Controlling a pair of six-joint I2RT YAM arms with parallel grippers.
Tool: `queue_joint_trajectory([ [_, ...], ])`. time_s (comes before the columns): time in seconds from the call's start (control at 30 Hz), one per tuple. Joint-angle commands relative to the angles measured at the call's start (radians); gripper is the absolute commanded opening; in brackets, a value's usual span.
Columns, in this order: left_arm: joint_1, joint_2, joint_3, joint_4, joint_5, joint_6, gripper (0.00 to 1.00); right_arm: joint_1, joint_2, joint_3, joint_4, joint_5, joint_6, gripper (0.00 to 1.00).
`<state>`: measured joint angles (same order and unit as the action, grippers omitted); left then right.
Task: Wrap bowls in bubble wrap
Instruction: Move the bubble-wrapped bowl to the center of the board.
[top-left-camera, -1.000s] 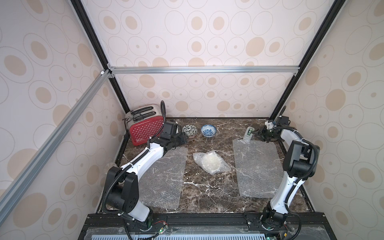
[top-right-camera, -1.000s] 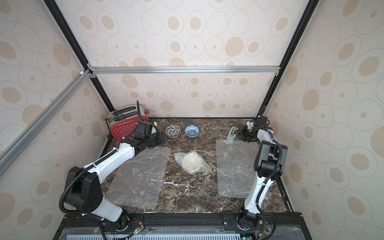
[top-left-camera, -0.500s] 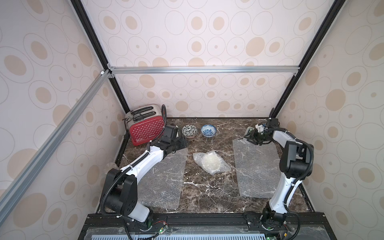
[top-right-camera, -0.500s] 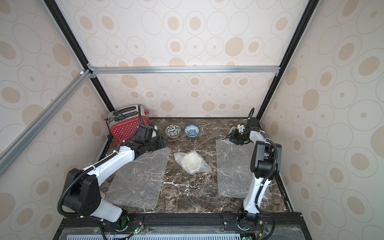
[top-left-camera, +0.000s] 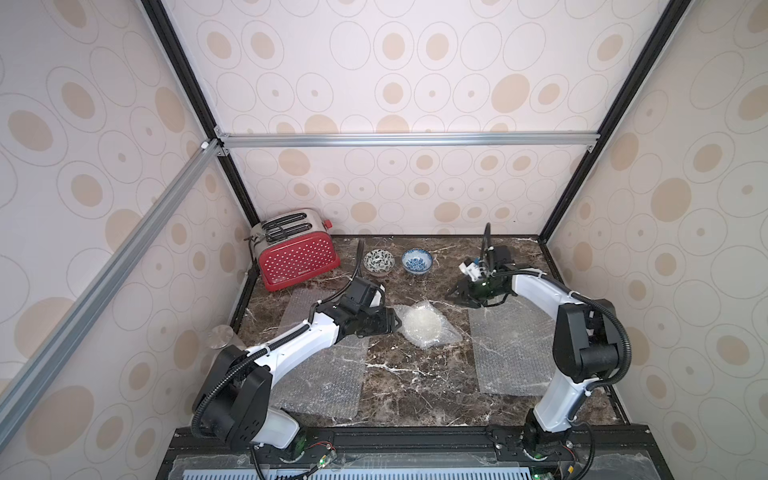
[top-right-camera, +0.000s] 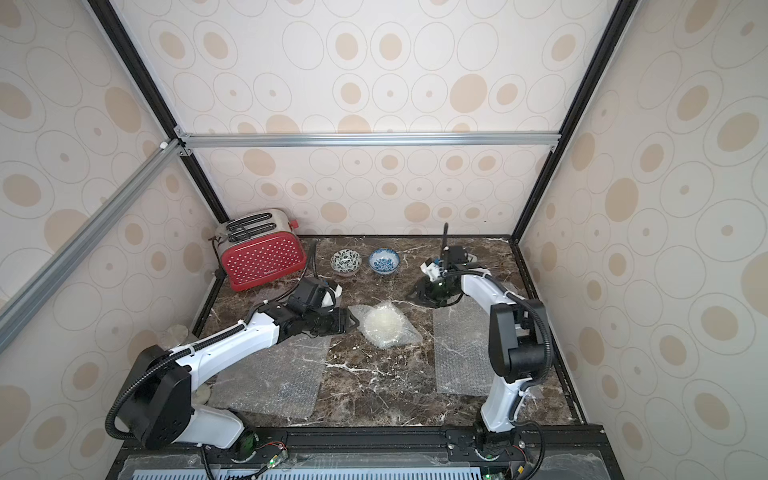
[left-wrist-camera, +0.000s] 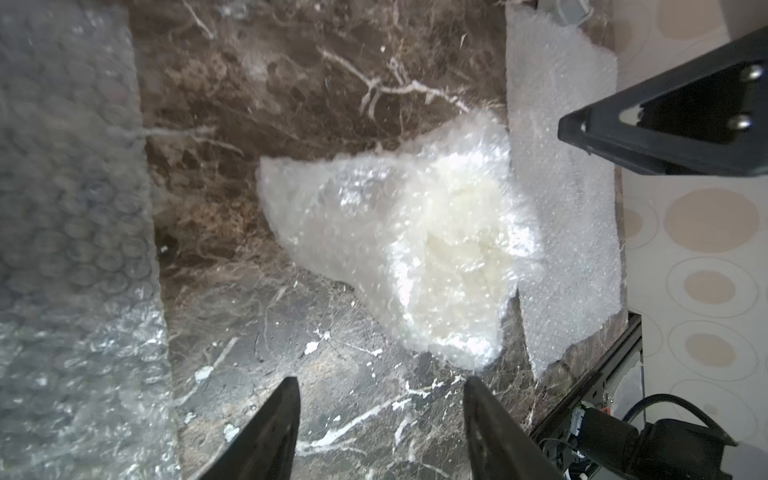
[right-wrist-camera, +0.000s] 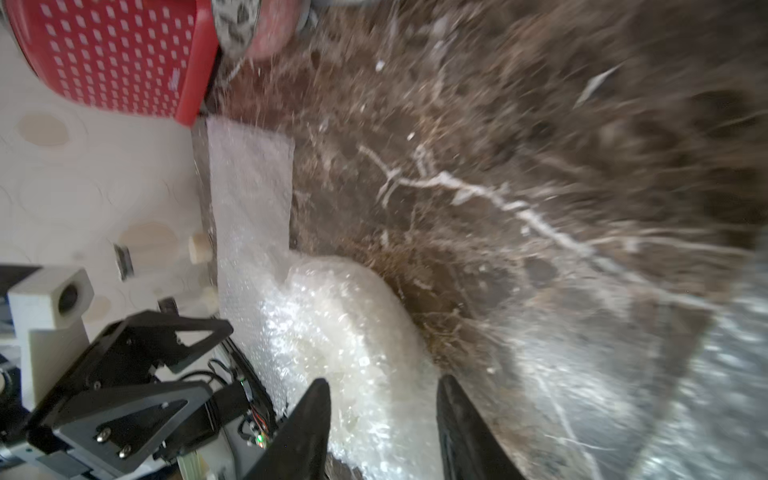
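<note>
A cream bowl wrapped in bubble wrap (top-left-camera: 424, 326) (top-right-camera: 386, 325) lies mid-table. Two bare bowls stand at the back: black-leaf (top-left-camera: 378, 262) (top-right-camera: 345, 262) and blue-patterned (top-left-camera: 417, 260) (top-right-camera: 384, 261). Flat bubble wrap sheets lie at left (top-left-camera: 320, 374) (top-right-camera: 270, 382) and right (top-left-camera: 511, 349) (top-right-camera: 465, 353). My left gripper (top-left-camera: 395, 322) (left-wrist-camera: 380, 382) is open just left of the wrapped bowl (left-wrist-camera: 436, 249), nothing between its fingers. My right gripper (top-left-camera: 461, 298) (right-wrist-camera: 384, 380) is open, hovering at the bundle's (right-wrist-camera: 345, 332) back right side.
A red toaster (top-left-camera: 297, 253) (top-right-camera: 262, 253) stands in the back left corner, close to the black-leaf bowl. Black frame posts and patterned walls enclose the marble table (top-left-camera: 415, 386) on three sides.
Both arms swung in toward the wrapped bowl: the right gripper left the back right corner, the left came away from the toaster side. Both jaws opened a little wider.
</note>
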<state>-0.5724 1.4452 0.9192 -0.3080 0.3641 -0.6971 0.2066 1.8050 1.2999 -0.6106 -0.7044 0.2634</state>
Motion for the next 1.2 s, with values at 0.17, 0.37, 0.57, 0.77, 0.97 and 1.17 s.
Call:
queue_joint_trajectory([
  [0.17,0.011,-0.043,-0.019,0.016,-0.051,-0.055,0.62,0.144,0.056,0.029,-0.078,0.157,-0.113,0.47],
  [0.37,0.010,-0.049,-0.028,0.024,-0.058,-0.062,0.62,0.237,0.118,0.105,-0.149,0.345,-0.151,0.46],
  [0.57,0.010,-0.066,-0.037,0.021,-0.066,-0.061,0.62,0.269,0.132,0.145,-0.177,0.473,-0.155,0.46],
  [0.77,0.011,-0.068,-0.039,0.028,-0.070,-0.056,0.62,0.273,0.118,0.152,-0.170,0.522,-0.136,0.39],
  [0.97,0.011,-0.069,-0.037,0.028,-0.071,-0.051,0.62,0.300,0.129,0.166,-0.165,0.546,-0.122,0.23],
  [1.17,0.012,-0.073,-0.028,0.005,-0.084,-0.034,0.62,0.300,0.112,0.154,-0.125,0.555,-0.083,0.03],
])
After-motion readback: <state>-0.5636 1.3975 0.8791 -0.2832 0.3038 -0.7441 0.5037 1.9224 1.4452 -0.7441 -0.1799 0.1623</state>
